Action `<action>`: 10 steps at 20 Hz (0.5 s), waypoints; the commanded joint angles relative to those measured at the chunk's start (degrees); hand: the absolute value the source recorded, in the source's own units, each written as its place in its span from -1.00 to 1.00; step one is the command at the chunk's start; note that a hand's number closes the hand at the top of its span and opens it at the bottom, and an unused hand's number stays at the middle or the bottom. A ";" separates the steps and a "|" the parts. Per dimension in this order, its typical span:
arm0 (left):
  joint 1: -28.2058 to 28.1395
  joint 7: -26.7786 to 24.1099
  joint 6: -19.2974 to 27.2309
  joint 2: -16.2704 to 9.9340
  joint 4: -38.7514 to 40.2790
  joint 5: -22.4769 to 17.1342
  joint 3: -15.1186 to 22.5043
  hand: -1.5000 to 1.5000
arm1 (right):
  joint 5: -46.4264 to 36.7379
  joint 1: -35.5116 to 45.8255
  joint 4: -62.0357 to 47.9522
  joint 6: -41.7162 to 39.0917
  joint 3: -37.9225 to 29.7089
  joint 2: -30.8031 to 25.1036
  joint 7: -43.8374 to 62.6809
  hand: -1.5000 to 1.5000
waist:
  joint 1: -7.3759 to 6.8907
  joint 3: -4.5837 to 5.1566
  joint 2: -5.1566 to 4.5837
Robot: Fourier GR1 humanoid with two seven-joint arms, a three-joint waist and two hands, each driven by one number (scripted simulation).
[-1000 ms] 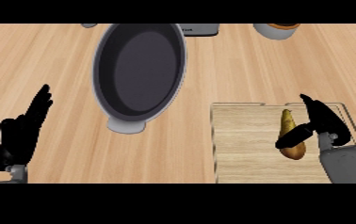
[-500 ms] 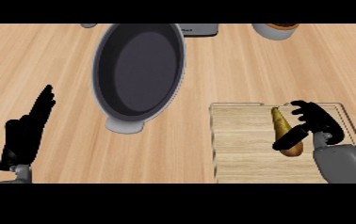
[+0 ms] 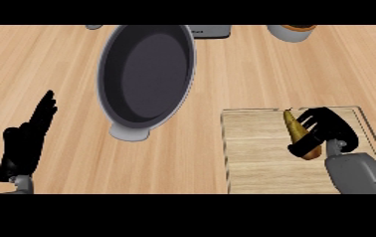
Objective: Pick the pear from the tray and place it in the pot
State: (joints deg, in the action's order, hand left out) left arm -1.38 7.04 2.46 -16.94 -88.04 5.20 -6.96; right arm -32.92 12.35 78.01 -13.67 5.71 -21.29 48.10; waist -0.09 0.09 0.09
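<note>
Black against the pale wood, the left hand (image 3: 26, 141) is resting at the view's left edge with its fingers straight and together, pointing up and holding nothing; its forearm is cut off at the bottom. Just right of it, the grey pot (image 3: 147, 76) is sitting on the counter (image 3: 51, 61), a dark oval with its long axis running top to bottom, one handle showing at its lower end and its far rim clipped by the top band. Further right, the wooden tray (image 3: 257, 156) is lying at the lower right, its near edge cut off. On it, the pear (image 3: 297, 131) is lying with its long axis roughly top to bottom, narrow end pointing away from the robot, wider brown end toward it. The right hand (image 3: 330, 131) is curling around the pear from the right, fingers clamping over its lower half and hiding part of it.
</note>
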 commanded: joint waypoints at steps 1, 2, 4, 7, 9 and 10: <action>-3.41 0.22 -2.45 -0.37 -3.38 0.16 -1.57 0.00 | -1.58 -3.44 3.15 -1.31 -0.88 0.94 -0.55 1.00 | -0.01 -0.09 -0.03; 1.16 1.34 -1.06 -0.85 0.22 -0.02 -0.91 0.00 | -6.19 1.57 5.26 1.61 9.44 6.95 1.42 1.00 | -0.38 -0.05 -0.04; 1.06 0.21 -2.53 -0.33 -0.16 0.33 1.52 0.00 | -9.71 6.50 7.29 -0.08 20.14 12.57 -1.29 1.00 | -4.29 0.10 -0.04; 3.75 0.17 -3.51 0.98 -0.50 0.46 4.14 0.00 | -13.52 14.89 6.85 -2.45 30.37 18.07 -4.93 1.00 | -11.02 0.34 -0.80; 4.57 0.44 -3.45 0.73 -0.29 1.34 4.70 0.00 | -17.11 18.40 4.88 -1.57 37.00 20.90 -2.99 1.00 | -10.81 0.24 -0.73; 5.19 0.46 -3.92 0.48 -0.05 1.33 4.88 0.00 | -18.43 21.14 3.32 -0.56 38.99 20.98 -1.27 1.00 | -10.52 0.21 -0.86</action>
State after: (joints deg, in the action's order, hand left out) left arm 1.94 7.34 -0.55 -16.45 -88.33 5.99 -3.51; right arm -46.25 25.91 82.99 -14.88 34.10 -4.97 45.72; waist -8.31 0.30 -0.48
